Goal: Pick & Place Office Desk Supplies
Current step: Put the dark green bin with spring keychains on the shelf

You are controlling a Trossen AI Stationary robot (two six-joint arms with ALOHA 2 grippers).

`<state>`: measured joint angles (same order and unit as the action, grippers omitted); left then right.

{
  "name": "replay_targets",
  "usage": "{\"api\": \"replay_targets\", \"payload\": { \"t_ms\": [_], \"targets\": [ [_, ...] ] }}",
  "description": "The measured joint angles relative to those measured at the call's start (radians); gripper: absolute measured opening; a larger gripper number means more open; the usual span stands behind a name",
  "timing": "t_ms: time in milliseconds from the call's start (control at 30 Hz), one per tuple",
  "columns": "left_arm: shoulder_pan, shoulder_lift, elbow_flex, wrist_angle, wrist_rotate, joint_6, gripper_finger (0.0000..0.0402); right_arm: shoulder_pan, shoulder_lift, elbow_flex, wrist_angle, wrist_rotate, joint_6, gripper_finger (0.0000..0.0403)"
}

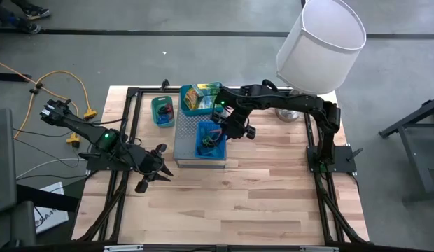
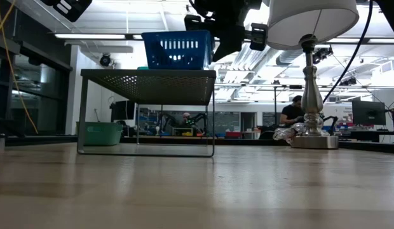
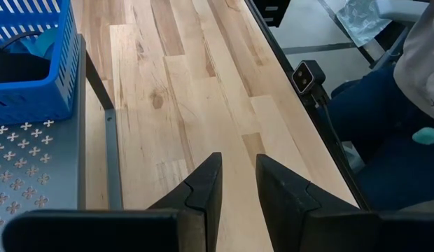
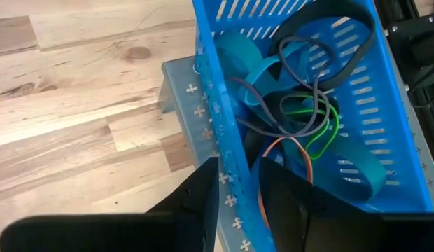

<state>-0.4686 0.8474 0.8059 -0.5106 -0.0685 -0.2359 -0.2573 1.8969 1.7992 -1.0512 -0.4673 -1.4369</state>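
Note:
A blue slotted basket (image 1: 210, 140) sits on top of the grey perforated box (image 1: 185, 143). It holds dark, green and orange rubber bands (image 4: 301, 119) and flat blue loops. My right gripper (image 4: 238, 168) reaches down at the basket's right wall and is part open around it. Farther back on the box, a teal basket (image 1: 201, 98) holds yellow-green packets, and a smaller teal tub (image 1: 163, 110) stands on the table to its left. My left gripper (image 3: 238, 164) hangs open over bare wood, near and left of the grey box, with nothing between its fingers. My right gripper has the basket's right wall (image 4: 227, 157) between its two fingers, one finger inside the basket and one outside over the grey box. The fingers come slanting down from above and the right. The basket stays upright, its bottom (image 2: 178, 66) on the box's top.
A lamp with a white shade (image 1: 322, 42) stands at the far right, with its metal base (image 2: 311, 137) on the table. Open wooden table (image 1: 259, 203) lies near and right of the box. A seated person's legs (image 3: 385, 119) show just beyond the table's edge.

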Motion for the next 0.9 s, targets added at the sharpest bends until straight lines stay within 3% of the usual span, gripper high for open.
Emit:
{"api": "replay_targets", "payload": {
  "t_ms": [667, 800, 900],
  "targets": [
    [0.000, 0.000, 0.000, 0.000, 0.000, 0.000, 0.0083, 0.022, -0.085, 0.000, -0.021, 0.030, 0.002, 0.0091],
    [0.000, 0.000, 0.000, 0.000, 0.000, 0.000, 0.0083, 0.035, -0.091, 0.000, -0.027, 0.042, 0.060, 0.0091],
    [0.000, 0.000, 0.000, 0.001, 0.000, 0.000, 0.0083, 0.043, -0.095, 0.000, -0.076, 0.108, 0.146, 0.0091]
  ]
}}
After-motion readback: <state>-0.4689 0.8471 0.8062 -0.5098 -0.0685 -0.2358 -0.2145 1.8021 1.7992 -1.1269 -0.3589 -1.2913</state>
